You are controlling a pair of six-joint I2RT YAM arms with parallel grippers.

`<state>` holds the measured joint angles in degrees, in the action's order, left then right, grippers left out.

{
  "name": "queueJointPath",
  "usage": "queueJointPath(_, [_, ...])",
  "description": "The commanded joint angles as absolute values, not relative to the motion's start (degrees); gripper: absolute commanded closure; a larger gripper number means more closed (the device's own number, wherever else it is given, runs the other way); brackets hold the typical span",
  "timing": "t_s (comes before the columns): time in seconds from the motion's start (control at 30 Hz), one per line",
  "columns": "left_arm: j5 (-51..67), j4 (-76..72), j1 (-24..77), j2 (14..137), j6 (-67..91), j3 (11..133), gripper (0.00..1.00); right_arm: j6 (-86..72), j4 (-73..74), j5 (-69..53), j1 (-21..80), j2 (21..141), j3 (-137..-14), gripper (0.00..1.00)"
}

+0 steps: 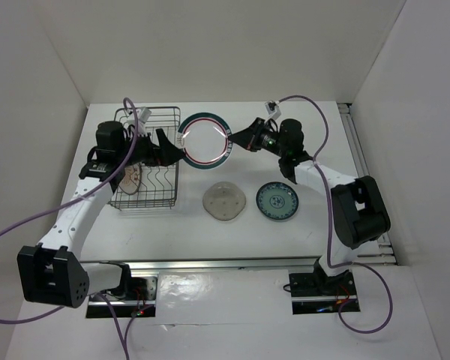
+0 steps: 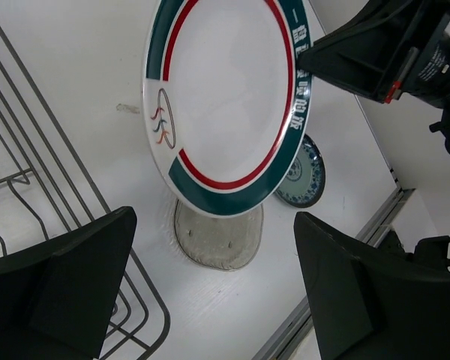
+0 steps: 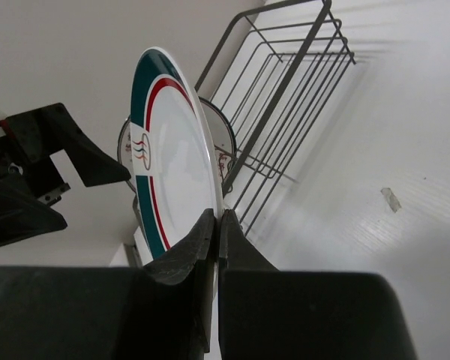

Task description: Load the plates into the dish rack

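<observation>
While the right fingers (image 3: 186,259) pinch the dark-rimmed plate (image 1: 206,140) by its right edge, aloft just right of the dish rack (image 1: 146,205), the left fingers (image 2: 64,281) stand spread, facing its free left edge — nearer the rack, so a handover looks likely.

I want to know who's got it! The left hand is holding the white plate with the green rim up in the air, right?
No, it's the right hand that pinches the white plate by its rim up in the air, as the right wrist view shows. The left hand is open, holding nothing.
</observation>
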<state>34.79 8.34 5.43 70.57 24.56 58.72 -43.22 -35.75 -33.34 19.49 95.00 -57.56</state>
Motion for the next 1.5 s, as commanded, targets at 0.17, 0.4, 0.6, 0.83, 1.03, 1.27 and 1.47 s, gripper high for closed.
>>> queueJointPath(0.17, [37.01, 4.66, 4.48, 70.48, 25.49, 59.15, 0.02, -47.64, -44.38, -38.23, 20.48, 89.12, -54.76, 1.0])
queueJointPath(0.4, [35.07, 5.45, 4.48, 70.49, 24.96, 59.15, 0.05, -46.84, -41.57, -40.16, 21.01, 86.84, -55.81, 1.0])
queueJointPath(0.6, [37.43, 5.45, 4.48, 70.49, 24.96, 59.68, 0.42, -46.32, -40.35, -40.87, 23.64, 86.84, -56.34, 1.0])
queueJointPath(0.83, [39.2, 6.14, 4.48, 71.02, 24.43, 60.91, 1.0, -46.32, -40.87, -40.87, 25.31, 88.59, -56.87, 0.75])
queueJointPath(1.03, [16.05, 17.65, 5.44, 64.79, 19.52, 65.82, 1.0, -40.53, -33.34, -36.67, 25.84, 85.8, -56.34, 0.0])
queueJointPath(1.27, [-27.93, 22.15, 15.64, 58.8, 9.94, 65.21, 1.0, -35.78, -28.04, -35.33, 24.79, 83.23, -53.61, 0.0])
queueJointPath(1.47, [-34.79, 23.99, 16.17, 59.94, 8.09, 66.27, 1.0, -33.84, -24.18, -36.04, 23.56, 82.18, -53.09, 0.0])
